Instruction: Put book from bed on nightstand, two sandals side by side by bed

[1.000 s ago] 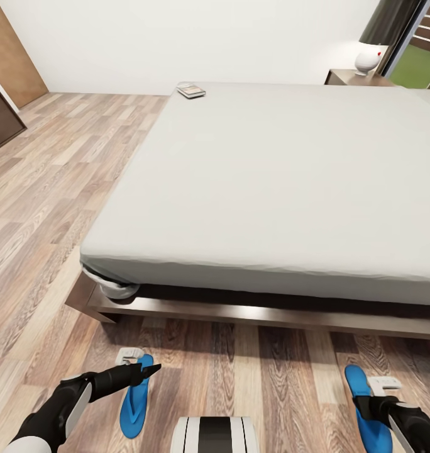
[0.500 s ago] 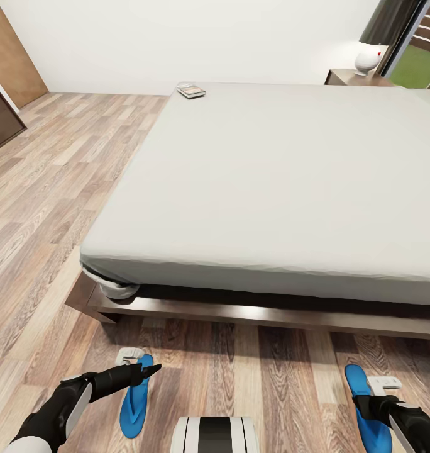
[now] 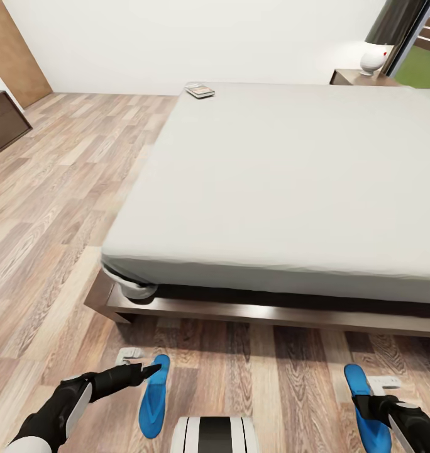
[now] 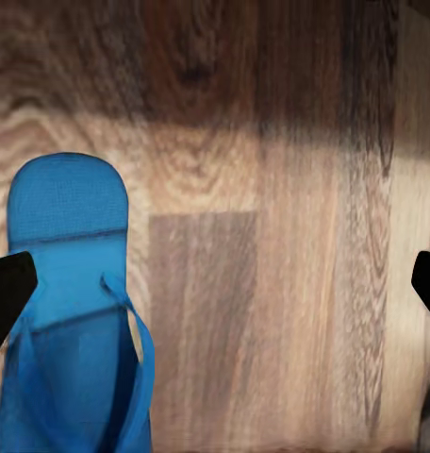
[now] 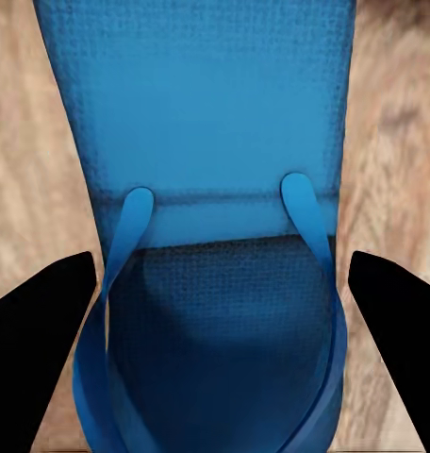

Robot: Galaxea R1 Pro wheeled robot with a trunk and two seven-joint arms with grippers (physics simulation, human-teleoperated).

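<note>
Left gripper is spread wide, holding nothing, beside the left sandal on the floor at the foot of the bed. Right gripper, also spread, straddles the right sandal, long axis along its fingers. The book lies at the bed's far corner.

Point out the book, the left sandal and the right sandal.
book (image 3: 200, 90): head view, middle of its cover.
left sandal (image 3: 154, 402): head view, middle of the blue sole.
right sandal (image 5: 201, 113): right wrist view, bare blue sole.
</note>
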